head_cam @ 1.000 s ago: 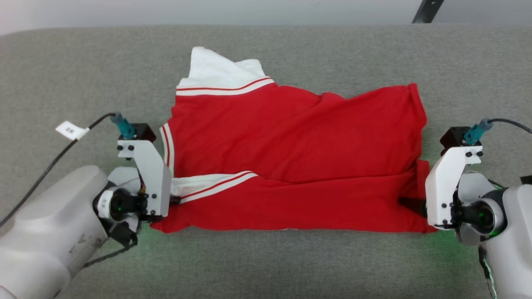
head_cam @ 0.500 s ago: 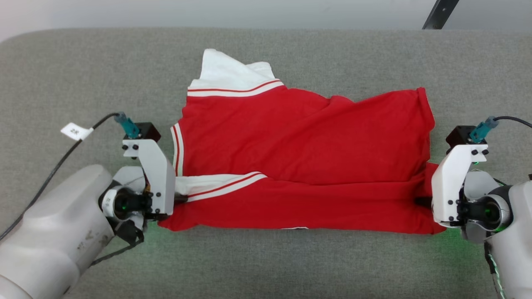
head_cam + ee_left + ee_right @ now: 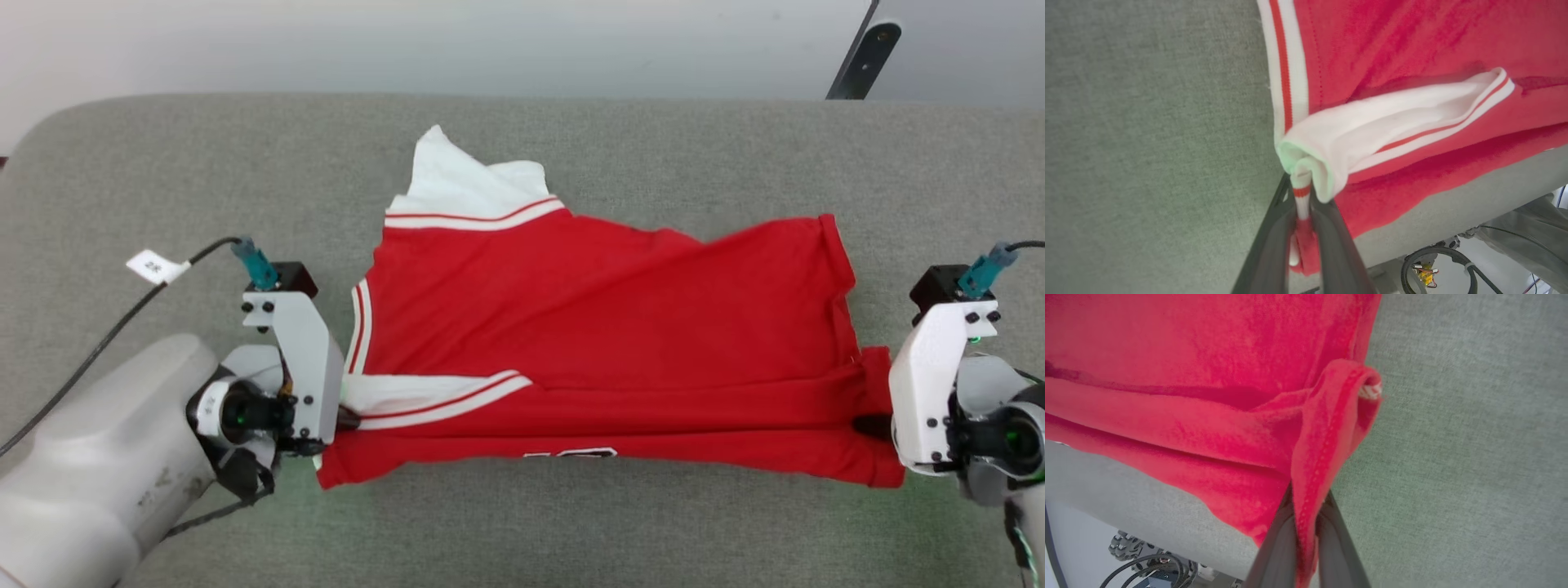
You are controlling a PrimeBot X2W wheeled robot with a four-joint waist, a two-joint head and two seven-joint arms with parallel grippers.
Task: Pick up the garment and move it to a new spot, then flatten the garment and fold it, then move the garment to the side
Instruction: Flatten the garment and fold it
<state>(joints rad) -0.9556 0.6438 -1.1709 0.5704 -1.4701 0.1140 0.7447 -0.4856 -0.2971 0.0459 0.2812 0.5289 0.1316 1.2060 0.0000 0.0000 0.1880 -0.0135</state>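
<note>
The garment [image 3: 604,327], a bright red shirt with white striped bands, lies spread on the grey padded table [image 3: 571,539], its near strip lifted and pulled taut between my two grippers. My left gripper [image 3: 347,418] is shut on the garment's left end, where a white sleeve bunches up. In the left wrist view its dark fingers [image 3: 1267,253] pinch the striped band of the garment [image 3: 1412,73]. My right gripper [image 3: 869,426] is shut on the garment's right end. The right wrist view has a red hem fold of the garment [image 3: 1208,375] clamped between the fingers [image 3: 1339,547].
A white sleeve [image 3: 457,175] sticks out at the garment's far left. A black cable with a white tag [image 3: 151,265] runs over the table at the left. A dark bar [image 3: 861,57] leans beyond the table's far edge at the right.
The head camera has tilted, so the whole picture has shifted down. Both grippers have raised the garment's near strip and the right one has closed on the hem; a white print edge now shows underneath.
</note>
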